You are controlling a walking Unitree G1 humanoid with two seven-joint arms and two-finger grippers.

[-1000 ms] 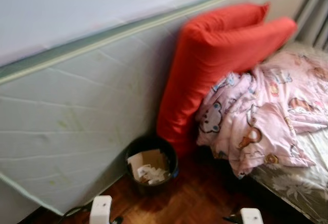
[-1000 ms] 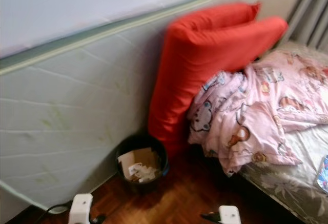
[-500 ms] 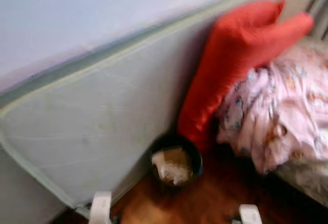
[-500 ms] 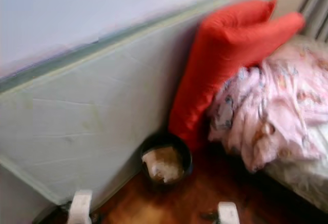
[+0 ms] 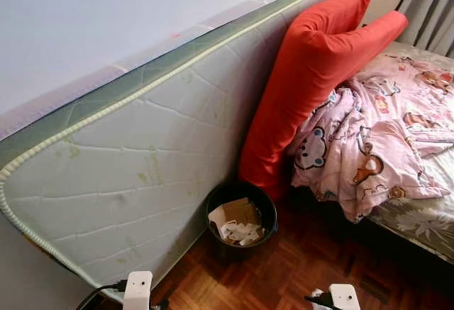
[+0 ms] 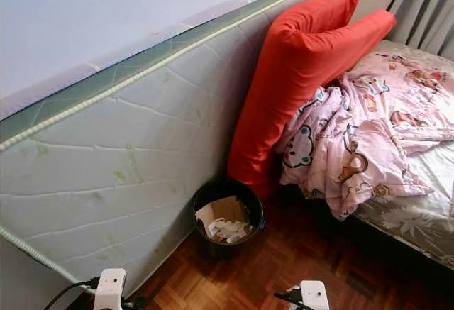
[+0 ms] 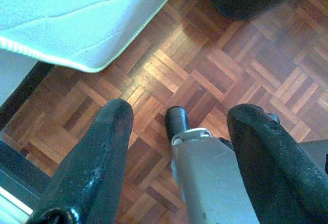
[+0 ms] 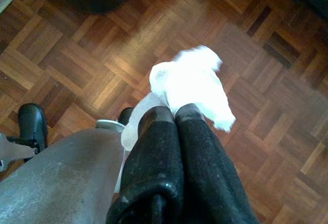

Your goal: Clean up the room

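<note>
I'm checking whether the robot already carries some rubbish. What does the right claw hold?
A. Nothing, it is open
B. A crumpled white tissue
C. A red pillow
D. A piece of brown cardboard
B: in the right wrist view the right claw has its two black fingers pressed together on a crumpled white tissue, above the wooden parquet floor.

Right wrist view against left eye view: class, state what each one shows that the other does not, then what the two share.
Right wrist view: the right gripper, fingers shut on a crumpled white tissue, above the floor.

Left eye view: a mattress leaning on the wall, a folded red pillow, a pink cartoon-print blanket on the bed, and the paper scraps inside the bin.

Both: the wooden parquet floor and the black waste bin.
</note>
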